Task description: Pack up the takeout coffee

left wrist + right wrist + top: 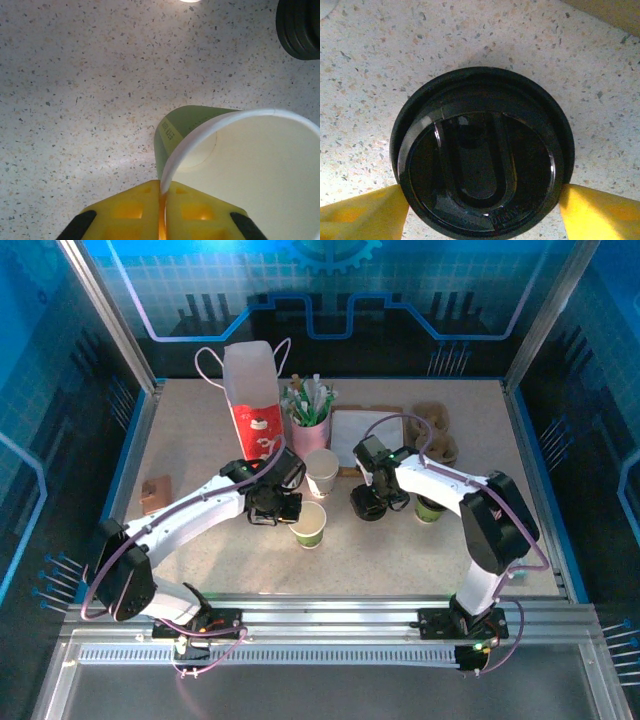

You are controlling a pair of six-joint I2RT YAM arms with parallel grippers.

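Observation:
The takeout coffee, a plain white paper cup (322,472), stands upright in the middle of the table, untouched. Just in front of it is a green paper cup (309,526) with a white inside (185,125). My left gripper (288,510) (163,192) is shut on that cup's rim, one yellow pad inside and one outside. To the right, my right gripper (372,490) (482,192) hangs over a stack of black lids (366,504). Its yellow fingers (365,210) press both sides of the top black lid (480,155).
A red-and-white paper bag (252,400) and a pink cup of sticks (310,425) stand at the back. A flat white-and-brown tray (362,430) and a cardboard cup carrier (437,430) lie back right. A second green cup (430,508) and a small brown block (155,492) flank the arms.

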